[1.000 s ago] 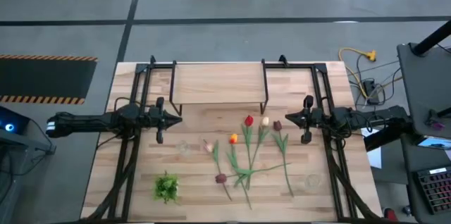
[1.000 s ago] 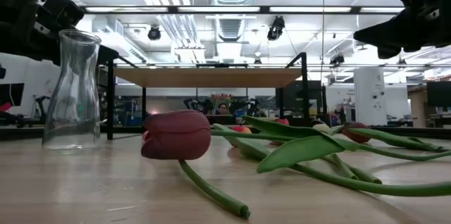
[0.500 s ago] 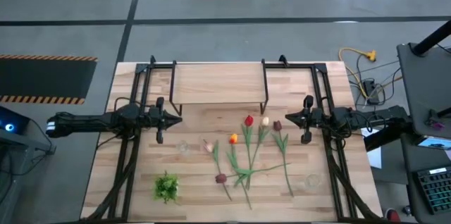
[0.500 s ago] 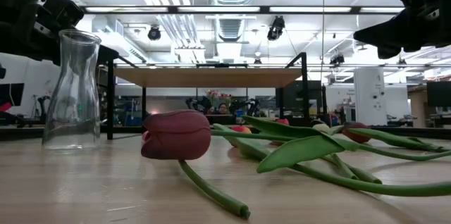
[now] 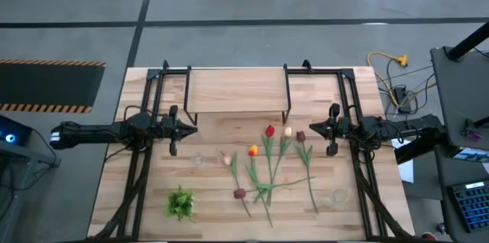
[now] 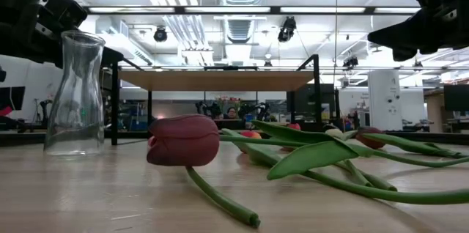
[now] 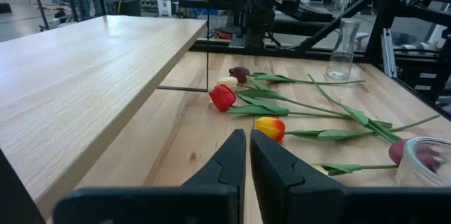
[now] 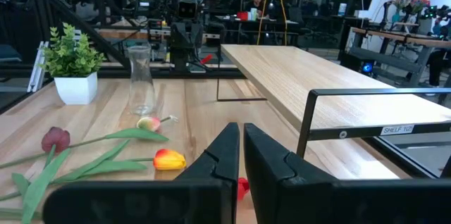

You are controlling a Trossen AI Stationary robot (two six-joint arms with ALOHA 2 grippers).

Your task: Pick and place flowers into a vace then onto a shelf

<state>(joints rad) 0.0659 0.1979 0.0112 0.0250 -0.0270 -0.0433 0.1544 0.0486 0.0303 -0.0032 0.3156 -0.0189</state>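
Red tulip [image 8: 242, 185] mostly hidden behind the right gripper [image 8: 235, 155], second glass vase [image 7: 423, 160] cut off at the frame edge, clear vases barely discernible from above.

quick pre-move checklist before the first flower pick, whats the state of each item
1. Left end effector empty, fingers shut, above the table: ok.
2. Right end effector empty, fingers shut: ok.
3. Flowers lying loose on the table, none picked up: ok.
4. Clear vase upright and empty: ok.
5. Shelf top bare: ok.
6. Second clear vase empty: cannot tell.
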